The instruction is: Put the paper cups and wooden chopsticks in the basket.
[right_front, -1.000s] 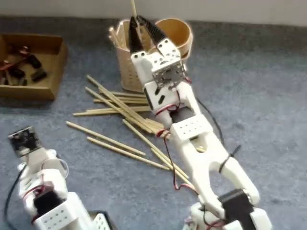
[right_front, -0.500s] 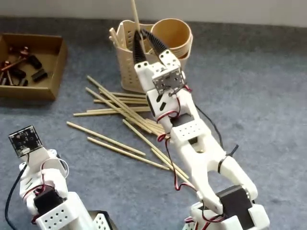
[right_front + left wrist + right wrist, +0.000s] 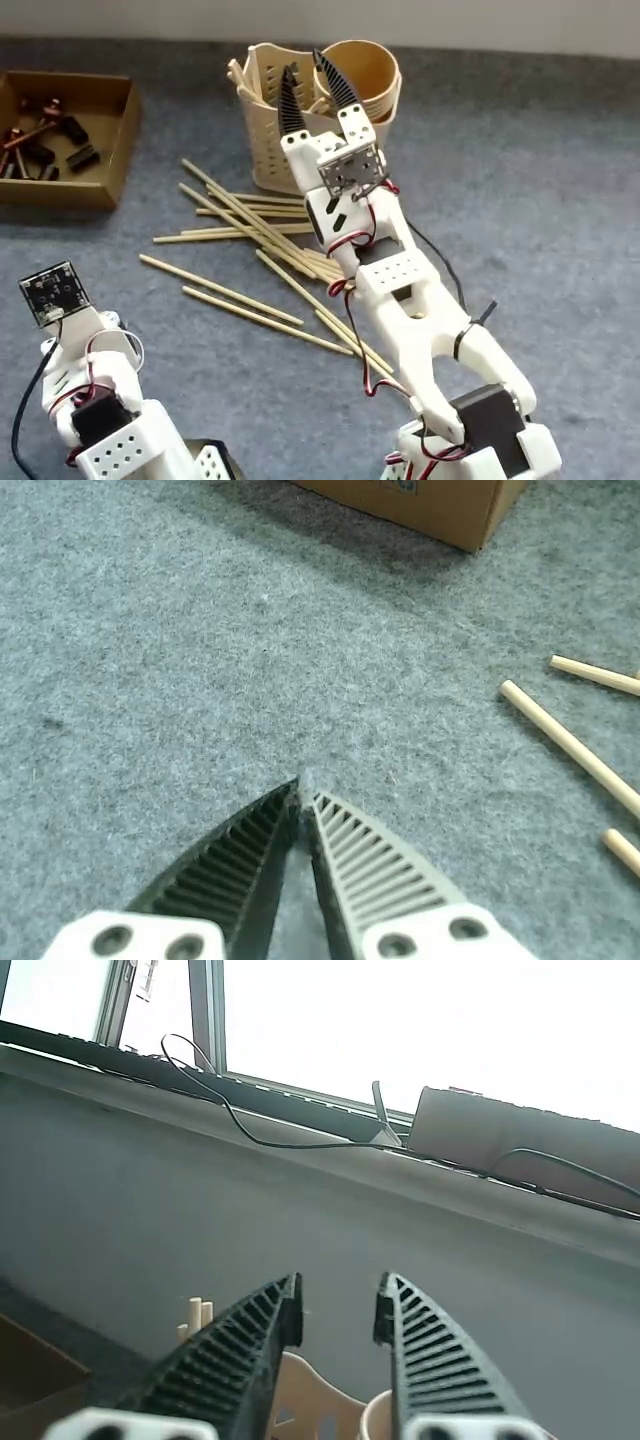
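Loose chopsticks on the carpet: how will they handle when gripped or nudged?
Loose chopsticks look thin and straight: probably stiff and light. Rounded ends suggest they could roll, though the carpet likely damps that. In the crossed pile, lifting one may drag neighbours.

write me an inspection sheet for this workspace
surface: grey carpet, flat.
job's things: perforated beige basket upright with wooden chopsticks inside; brown paper cups stacked at its side; loose chopsticks scattered on the carpet.
clutter: cardboard box of small parts.
grippers: right gripper open above the basket; left gripper shut, low over carpet.
cables: red wires along the right arm.
surroundings: window, black cable on its sill.
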Available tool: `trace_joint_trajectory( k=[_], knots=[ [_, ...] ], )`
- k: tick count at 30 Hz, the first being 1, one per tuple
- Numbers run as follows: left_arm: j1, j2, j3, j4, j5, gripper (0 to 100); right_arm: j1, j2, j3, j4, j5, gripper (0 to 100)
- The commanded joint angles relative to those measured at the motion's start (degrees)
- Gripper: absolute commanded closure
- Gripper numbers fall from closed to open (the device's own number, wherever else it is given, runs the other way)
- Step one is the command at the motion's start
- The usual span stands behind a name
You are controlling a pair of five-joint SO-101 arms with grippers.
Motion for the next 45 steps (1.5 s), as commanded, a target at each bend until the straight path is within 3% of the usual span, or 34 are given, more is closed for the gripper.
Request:
trace_joint_trajectory(
  k=[1,13,24,28,33,45],
  knots=[
    [-0.7,0.0,1.1,0.2,-0.4,100,0.6,-4.5,-0.1,4.8,0.6,86.9],
    [-0.7,0.0,1.1,0.2,-0.4,100,0.5,-28.5,-0.1,42.9,0.3,86.9],
    [-0.7,0.0,1.1,0.2,-0.4,100,-1.4,-38.2,-0.1,70.9,0.1,86.9],
    [-0.7,0.0,1.1,0.2,-0.4,100,-1.4,-38.8,-0.2,78.5,-5.1,86.9],
    [-0.7,0.0,1.1,0.2,-0.4,100,-2.3,-38.7,-0.1,85.1,-5.8,86.9],
    [-0.7,0.0,1.1,0.2,-0.4,100,-7.0,-28.4,-0.6,91.4,-9.5,86.9]
  ],
)
